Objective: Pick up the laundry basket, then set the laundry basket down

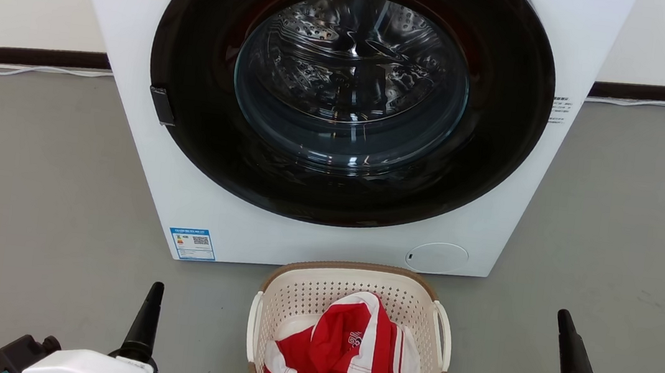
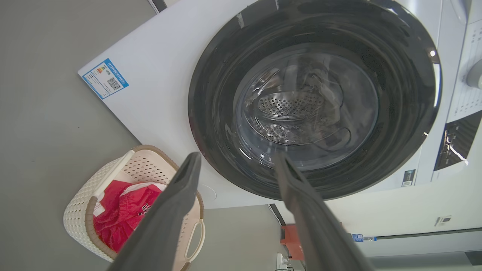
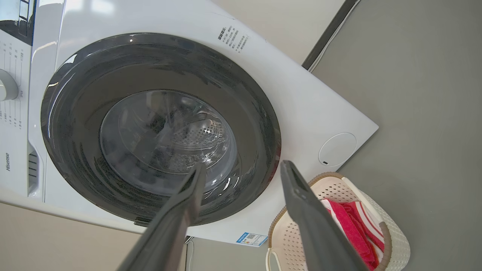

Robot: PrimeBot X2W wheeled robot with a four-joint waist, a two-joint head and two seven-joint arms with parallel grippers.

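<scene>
Basket [image 1: 354, 266] sits between left end effector [image 2: 238, 155] and right end effector [image 3: 244, 165] (both wide, empty).

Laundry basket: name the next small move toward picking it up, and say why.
Probably swing both grippers inward and down to the side handles. The laundry basket stands on the floor between them, untouched. The left gripper and right gripper are open and well clear of it, and its white loop handles face them on either side.
</scene>
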